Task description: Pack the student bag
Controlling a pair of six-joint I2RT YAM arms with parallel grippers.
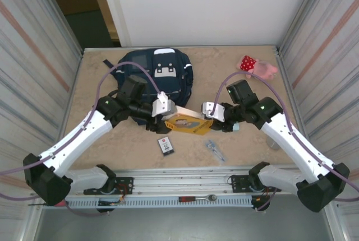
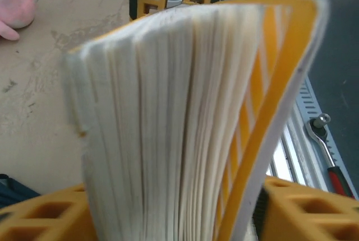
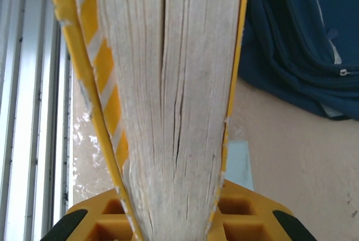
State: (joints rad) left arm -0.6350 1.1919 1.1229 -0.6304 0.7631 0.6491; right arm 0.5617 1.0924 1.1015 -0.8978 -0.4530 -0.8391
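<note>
The student bag lies flat at the far side of the table, left of centre, with its white patch facing up. In front of it both arms meet over a yellow book, which is held off the table between them. The right gripper is clamped on one end, its yellow fingers pinching covers and pages tightly together. The left gripper straddles the other end, where the pages fan loosely; its fingers lie close against both sides, but I cannot tell whether they grip it. A pink plush toy lies in the far right corner, and a small dark card lies near the table's front edge
</note>
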